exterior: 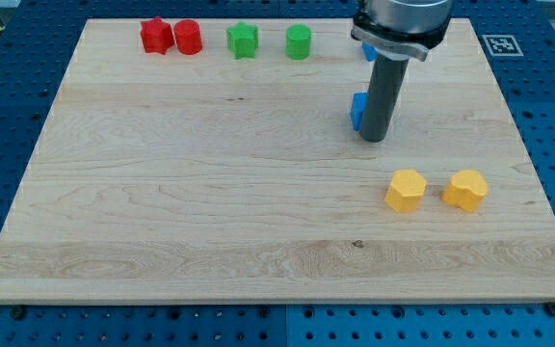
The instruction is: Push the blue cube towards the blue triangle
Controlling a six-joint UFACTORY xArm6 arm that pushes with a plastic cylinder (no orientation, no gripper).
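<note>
The blue cube (356, 109) sits right of the board's centre, mostly hidden behind my rod; only its left edge shows. My tip (374, 139) rests on the board just to the right of and slightly below the cube, touching or nearly touching it. The blue triangle (367, 51) is near the view's top, above the cube, almost wholly hidden by the arm's head; only a small blue sliver shows.
Along the view's top stand a red star (155, 36), a red cylinder (188, 37), a green star (243, 40) and a green cylinder (299, 41). Two yellow blocks (405, 190) (465, 190) lie at the lower right. The wooden board (210, 193) is edged by a blue table.
</note>
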